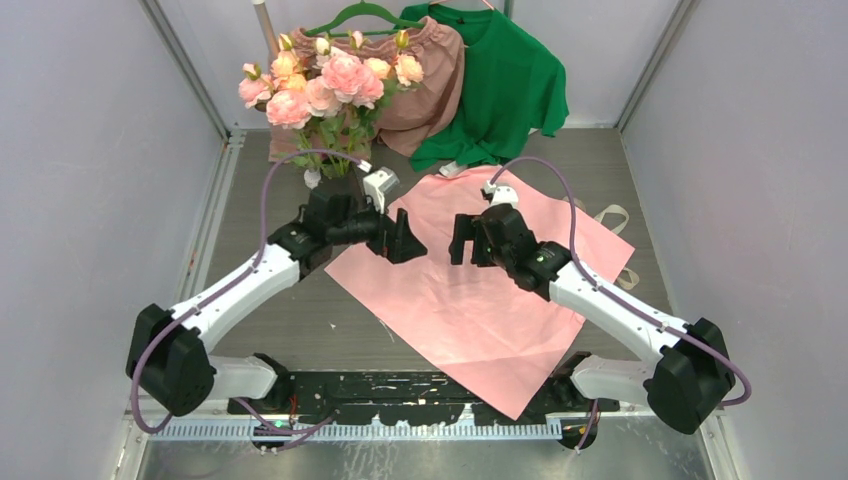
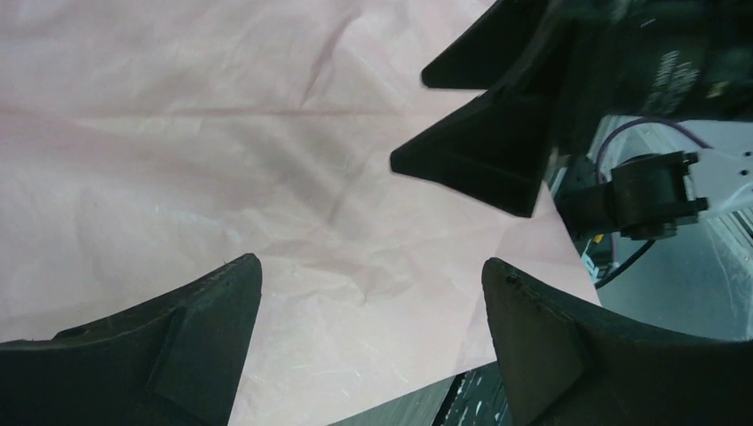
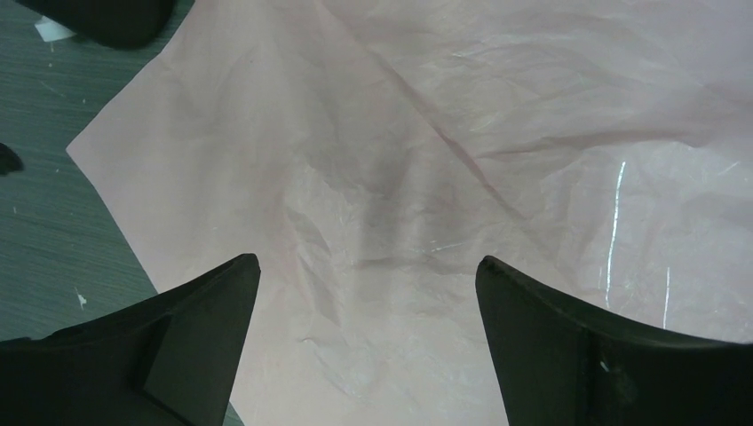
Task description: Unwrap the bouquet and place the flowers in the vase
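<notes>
The left gripper (image 1: 403,243) and right gripper (image 1: 462,243) hang open and empty over the flat paper (image 1: 470,300). The flowers (image 1: 322,85) stand near the tabletop's far left corner. They look light and floppy, and are best gripped low down.

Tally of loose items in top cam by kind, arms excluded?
Pink paper sheet: 1
Bunch of pink roses: 1
Garments: 2 (pink shorts, green shirt)
Green hanger: 1
Cream ribbon: 1
Vase: 1
Total: 7
</notes>
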Robot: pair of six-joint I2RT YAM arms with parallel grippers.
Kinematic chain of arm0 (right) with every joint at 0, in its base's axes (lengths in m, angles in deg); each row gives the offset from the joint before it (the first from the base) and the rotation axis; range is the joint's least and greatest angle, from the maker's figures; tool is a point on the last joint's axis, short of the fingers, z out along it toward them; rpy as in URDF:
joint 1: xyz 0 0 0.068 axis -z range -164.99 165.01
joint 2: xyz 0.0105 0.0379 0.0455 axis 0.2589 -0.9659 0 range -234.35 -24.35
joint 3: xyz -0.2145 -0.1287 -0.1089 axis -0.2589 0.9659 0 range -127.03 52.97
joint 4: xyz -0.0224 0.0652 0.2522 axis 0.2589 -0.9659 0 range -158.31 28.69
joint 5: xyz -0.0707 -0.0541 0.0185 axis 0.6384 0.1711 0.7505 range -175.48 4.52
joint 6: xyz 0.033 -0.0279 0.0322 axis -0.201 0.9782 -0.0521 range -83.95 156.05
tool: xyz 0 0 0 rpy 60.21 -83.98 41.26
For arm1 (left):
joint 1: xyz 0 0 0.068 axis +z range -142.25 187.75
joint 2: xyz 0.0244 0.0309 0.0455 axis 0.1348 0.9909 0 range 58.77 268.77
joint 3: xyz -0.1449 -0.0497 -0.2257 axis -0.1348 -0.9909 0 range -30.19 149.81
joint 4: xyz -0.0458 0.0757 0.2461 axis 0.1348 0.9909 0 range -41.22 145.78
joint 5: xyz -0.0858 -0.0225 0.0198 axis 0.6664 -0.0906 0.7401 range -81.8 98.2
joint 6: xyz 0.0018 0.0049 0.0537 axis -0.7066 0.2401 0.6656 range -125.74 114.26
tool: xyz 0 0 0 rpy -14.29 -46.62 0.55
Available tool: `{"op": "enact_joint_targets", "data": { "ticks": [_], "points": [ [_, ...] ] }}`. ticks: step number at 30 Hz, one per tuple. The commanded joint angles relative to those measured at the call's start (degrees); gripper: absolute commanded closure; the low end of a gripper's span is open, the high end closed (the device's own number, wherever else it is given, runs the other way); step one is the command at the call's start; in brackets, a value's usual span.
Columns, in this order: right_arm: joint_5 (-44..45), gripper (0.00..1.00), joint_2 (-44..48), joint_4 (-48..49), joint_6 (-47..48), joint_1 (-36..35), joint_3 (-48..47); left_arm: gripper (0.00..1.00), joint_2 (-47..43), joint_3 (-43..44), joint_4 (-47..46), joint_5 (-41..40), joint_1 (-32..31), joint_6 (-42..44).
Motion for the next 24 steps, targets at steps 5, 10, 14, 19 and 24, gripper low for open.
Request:
{"op": "enact_joint_targets", "data": {
  "ticks": [5,10,14,19,24],
  "points": [
    [14.9,0.00,5.7,-1.5,-2.6,0.2,1.6,0.06,4.9,-6.8,-7.6,-14.7,-3.4,-7.2],
    [18.5,0.00,7.8,-2.7,-2.2,1.0,2.7,0.06,8.2,-6.4,-7.6,-20.3,-6.2,-8.2],
    [17.4,0.00,7.8,-2.0,-2.9,2.0,3.9,0.06,10.0,-5.8,-9.4,-20.7,-7.7,-8.4],
    [16.8,0.00,7.7,-1.8,-3.1,2.4,3.9,0.07,11.0,-5.3,-10.1,-20.8,-9.0,-8.6],
    [16.4,0.00,7.9,-1.8,-2.8,2.6,4.2,0.10,11.9,-5.1,-10.7,-20.6,-9.9,-8.3]
  ]
}}
